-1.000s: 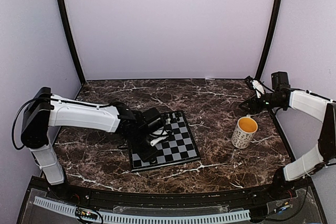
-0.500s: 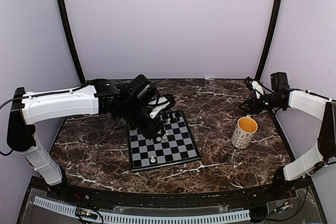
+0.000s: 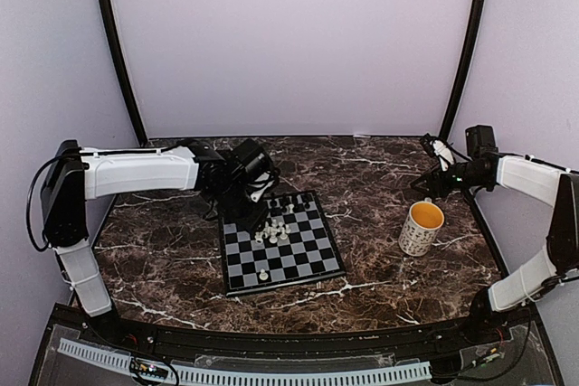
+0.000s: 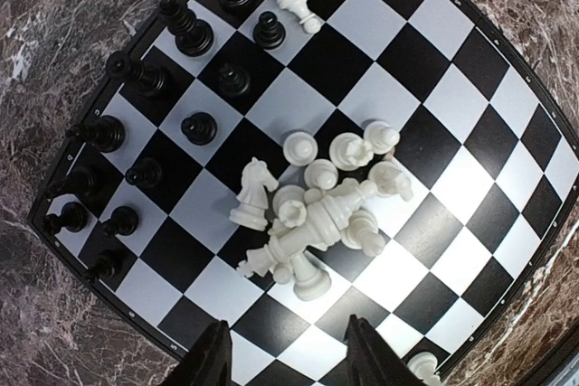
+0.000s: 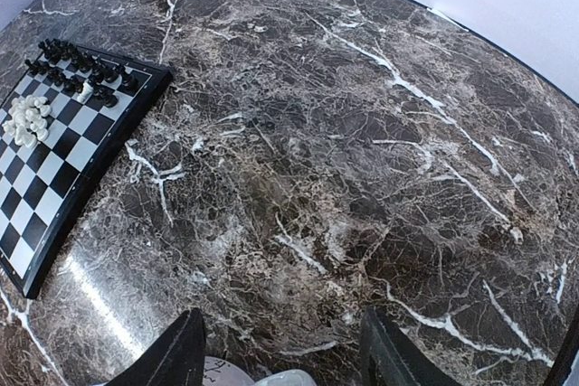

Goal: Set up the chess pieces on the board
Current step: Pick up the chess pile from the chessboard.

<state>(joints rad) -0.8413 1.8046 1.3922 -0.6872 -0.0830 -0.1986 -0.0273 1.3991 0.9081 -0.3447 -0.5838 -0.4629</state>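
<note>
Left wrist view.

1. Left jaws: parted, with nothing between them, hanging over the small square checkerboard of black and grey-white squares with a thin dark border [image 4: 452, 42].
2. Heap of tiny white chessmen [image 4: 317, 214]: just beyond the jaws, near the middle of the board. The pieces are jumbled, a few of them toppled, and touching one another. A white knight [image 4: 253, 194] lies toppled at the side of the heap.
3. Tiny black chessmen [image 4: 194, 38]: upright, in two rows along one edge of the board. In the top external view this is the far edge.
4. Single white chessman [image 4: 298, 4]: tilted over among the black rows.
5. Lone white chessman [image 3: 263, 274]: stands by itself towards the board's near edge, apart from the heap.

Right wrist view.

6. Right jaws: wide apart, with bare surface showing between them. A pale shape at the picture's lower edge is part of the white mug.
7. White patterned mug with a yellow inside [image 3: 422, 227]: upright, just beside and below the right jaws, well apart from the board.
8. Dark brown marble bench with white veins [image 3: 380, 178]: carries the board left of centre and the mug at the right.
</note>
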